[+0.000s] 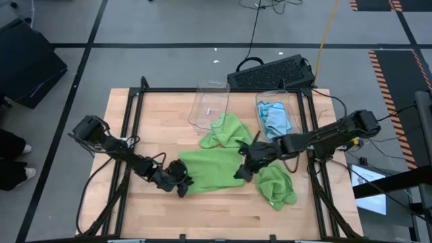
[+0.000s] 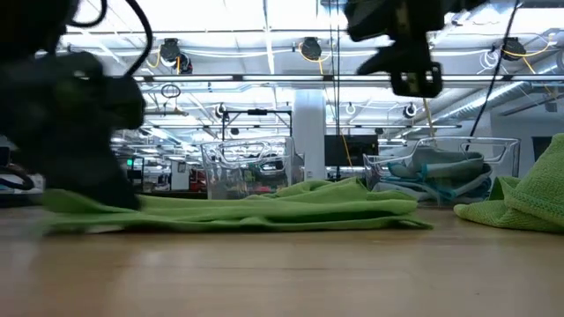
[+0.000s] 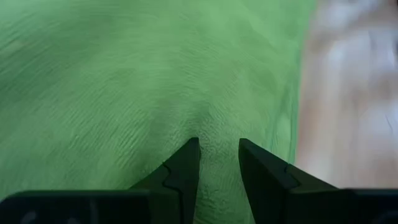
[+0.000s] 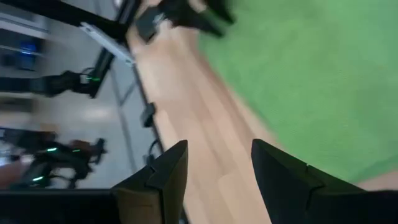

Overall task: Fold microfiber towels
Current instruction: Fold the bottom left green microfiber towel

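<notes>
A lime-green microfiber towel [image 1: 210, 169] lies spread flat on the wooden table's middle [image 2: 264, 210]. My left gripper [image 1: 181, 185] is down at the towel's left edge and part open on its cloth [image 3: 217, 168]. My right gripper [image 1: 241, 172] hangs open above the towel's right edge, well clear of the table in the low view [image 2: 414, 79], with nothing between its fingers [image 4: 217, 180]. A second green towel [image 1: 277, 187] lies crumpled to the right, and a third [image 1: 226, 131] is bunched against a clear bin. My left gripper holds its two fingers apart over the green towel [image 3: 217, 140], near the towel's left edge. The fingers slant down onto it from the table's left side. The cloth is nearly smooth under the fingers, and the rest of the towel lies on the table.
A clear plastic bin [image 1: 209, 104] lies at the far middle. A second bin [image 1: 273, 116] beside it holds light blue towels. A black case [image 1: 270, 71] sits beyond the far edge. Bare wood [image 1: 216, 212] runs along the near side.
</notes>
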